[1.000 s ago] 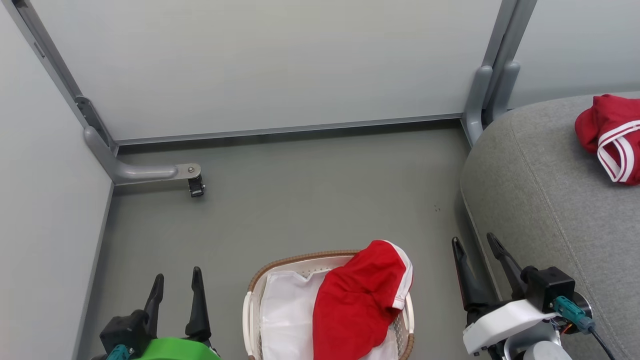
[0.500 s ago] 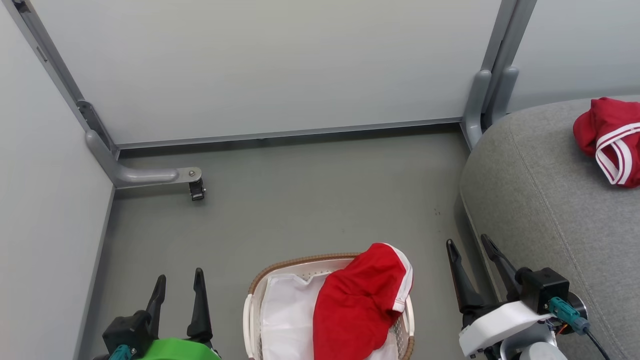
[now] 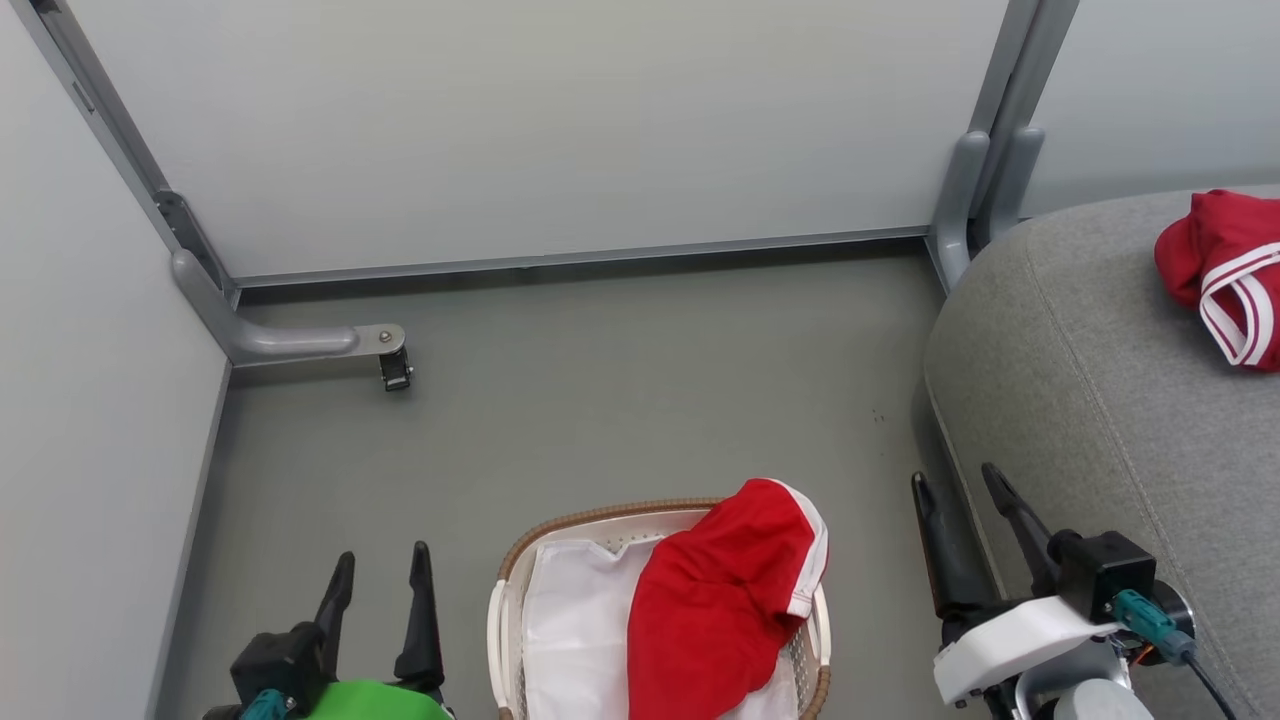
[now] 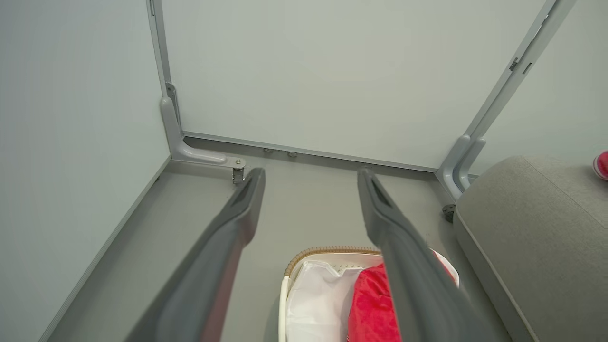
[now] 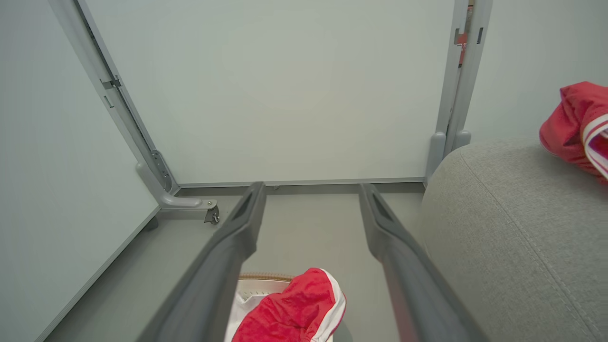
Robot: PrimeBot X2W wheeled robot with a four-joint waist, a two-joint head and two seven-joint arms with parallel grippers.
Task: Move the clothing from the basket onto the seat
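Large grey woven-fabric seat (image 3: 1080, 400) stands right of the cream perforated plastic basket (image 3: 600, 516). Red white-trimmed garment (image 3: 715, 600) covers the basket's right side, long axis toward its far rim. Your right gripper (image 3: 954, 475) flanks that side, nearer than your left gripper (image 3: 383, 552); both spread, empty.

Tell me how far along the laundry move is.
Halfway. Done: the striped garment lies on the seat. In hand: nothing; the left gripper and right gripper hang open and empty beside the basket. Left: the red garment draped over the basket's rim, on a white cloth.
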